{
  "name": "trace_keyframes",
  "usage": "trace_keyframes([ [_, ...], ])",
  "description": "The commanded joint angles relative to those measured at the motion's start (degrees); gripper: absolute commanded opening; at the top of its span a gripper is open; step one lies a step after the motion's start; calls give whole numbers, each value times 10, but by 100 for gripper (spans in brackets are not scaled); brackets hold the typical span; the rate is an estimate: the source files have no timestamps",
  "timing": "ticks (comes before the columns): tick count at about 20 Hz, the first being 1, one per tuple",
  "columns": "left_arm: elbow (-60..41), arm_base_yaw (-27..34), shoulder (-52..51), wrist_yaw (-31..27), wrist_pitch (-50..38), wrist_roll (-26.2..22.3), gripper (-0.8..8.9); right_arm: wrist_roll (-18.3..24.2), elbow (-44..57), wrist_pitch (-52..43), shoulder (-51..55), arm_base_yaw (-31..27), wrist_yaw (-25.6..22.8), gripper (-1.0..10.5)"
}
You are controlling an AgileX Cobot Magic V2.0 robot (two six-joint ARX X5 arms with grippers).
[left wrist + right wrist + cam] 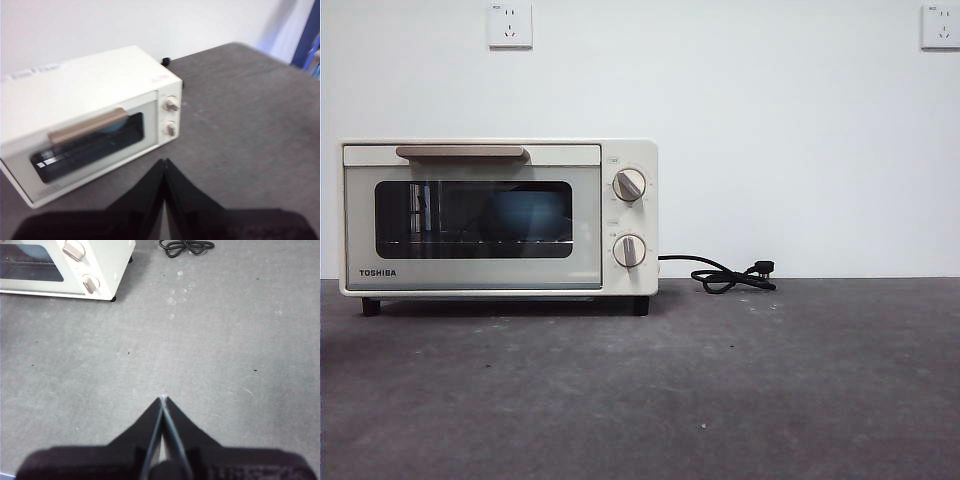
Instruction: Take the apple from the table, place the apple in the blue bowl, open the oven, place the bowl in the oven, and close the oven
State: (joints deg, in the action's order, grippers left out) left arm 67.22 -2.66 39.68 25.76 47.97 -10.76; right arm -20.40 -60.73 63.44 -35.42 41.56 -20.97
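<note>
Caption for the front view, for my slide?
Oven closed on the table, blue bowl visible inside through the glass, cord trailing beside.

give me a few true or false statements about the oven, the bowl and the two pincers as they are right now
1. The oven door is shut. True.
2. The blue bowl stands on the table in front of the oven. False: it shows blue behind the glass, inside the oven.
3. The left pincer grips the beige handle. False: it is shut on nothing, off the oven.
4. The right pincer is shut over bare table. True.
5. The black cord lies coiled on the table beside the oven. True.
6. The apple lies next to the cord. False: no apple shows on the table.
</note>
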Motion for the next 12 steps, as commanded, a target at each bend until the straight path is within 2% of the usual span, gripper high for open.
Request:
trace_keyframes([
  [1,-56,2,-20,-3,-70,-66,-4,-5,6,-3,0,0,-1,1],
  [3,-154,2,-72,-10,-179,-73,-4,-5,6,-3,0,0,-1,1],
  [5,-279,2,-140,-53,-296,-71,-4,-5,6,-3,0,0,-1,1],
  [8,-459,2,-242,-101,-435,-16,-4,-5,6,-3,0,0,-1,1],
  [10,-538,2,-303,-158,-450,27,-4,-5,6,-3,0,0,-1,1],
  [12,-593,2,-351,-191,-450,56,-4,-5,6,-3,0,0,-1,1],
])
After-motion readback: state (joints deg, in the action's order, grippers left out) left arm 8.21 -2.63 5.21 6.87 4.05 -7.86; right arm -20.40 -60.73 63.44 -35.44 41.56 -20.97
